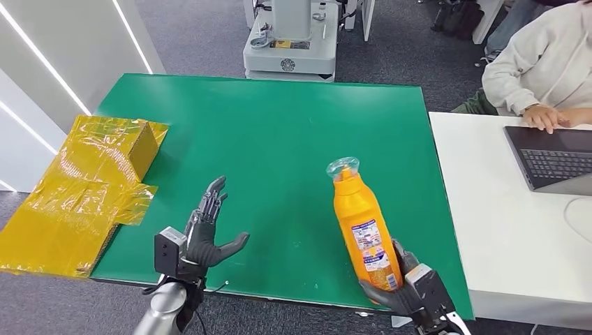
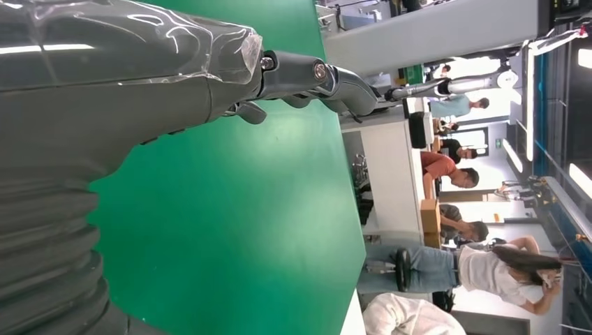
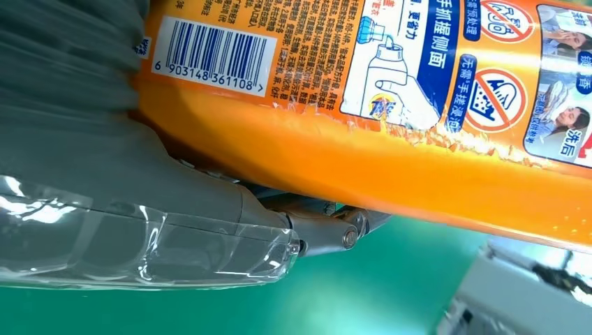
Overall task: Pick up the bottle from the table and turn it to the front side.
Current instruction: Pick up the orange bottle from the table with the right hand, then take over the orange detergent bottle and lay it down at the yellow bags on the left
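Observation:
An orange bottle (image 1: pixel 360 224) with a clear cap is held in the air above the front right of the green table (image 1: pixel 279 132), its back label with barcode facing me. My right hand (image 1: pixel 405 287) grips its base from below and behind. Up close in the right wrist view, the bottle (image 3: pixel 419 146) lies across the thumb (image 3: pixel 174 230), with barcode and printed instructions showing. My left hand (image 1: pixel 206 234) hovers over the table's front left edge with fingers spread and holds nothing. In the left wrist view its fingers (image 2: pixel 314 80) stretch out above the green surface.
Yellow-wrapped cardboard (image 1: pixel 91 181) lies off the table's left edge. A white desk (image 1: pixel 502 230) adjoins on the right, with a laptop (image 1: pixel 555 157) and a seated person's hand (image 1: pixel 548 115) on it. A grey machine base (image 1: pixel 290 42) stands beyond the far edge.

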